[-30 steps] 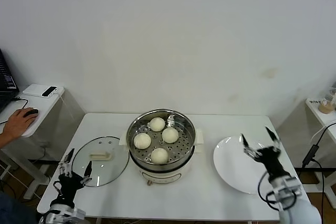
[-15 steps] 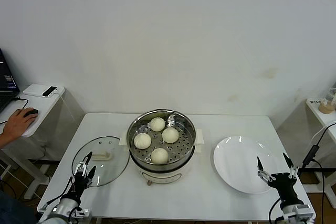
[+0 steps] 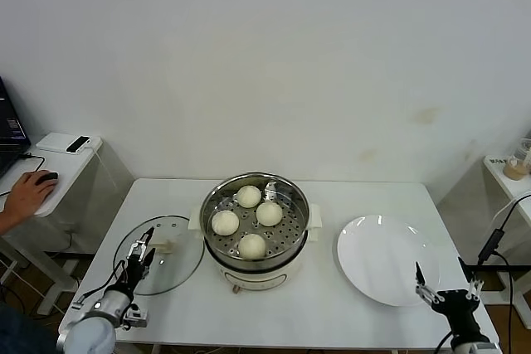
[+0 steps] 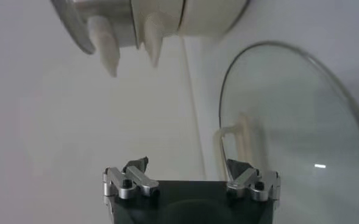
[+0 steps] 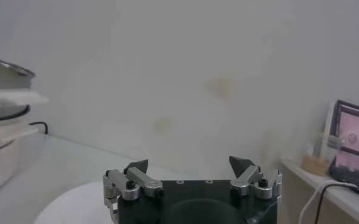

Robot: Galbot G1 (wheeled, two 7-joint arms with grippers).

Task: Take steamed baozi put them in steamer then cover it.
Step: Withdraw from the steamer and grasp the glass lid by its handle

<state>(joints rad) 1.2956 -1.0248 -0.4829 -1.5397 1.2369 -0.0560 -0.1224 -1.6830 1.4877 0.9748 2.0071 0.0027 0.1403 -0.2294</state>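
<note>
Four steamed baozi (image 3: 250,220) sit on the perforated tray inside the steamer (image 3: 254,230) at table centre; the cover (image 3: 160,254) lies flat on the table to its left; the left gripper (image 3: 142,254), jaws open, hovers beside the cover's handle; the right gripper (image 3: 448,284), jaws open and empty, sits near the white plate (image 3: 386,258).

4 baozi (image 3: 251,220) in steamer (image 3: 255,258); cover (image 3: 177,264) left.

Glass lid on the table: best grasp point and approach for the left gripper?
Grip the cream handle at the centre of the cover, coming from straight above. The cover lies flat on the table, so its rim gives little purchase, and the raised handle is likely the only graspable part. The open left gripper is right beside it.
</note>
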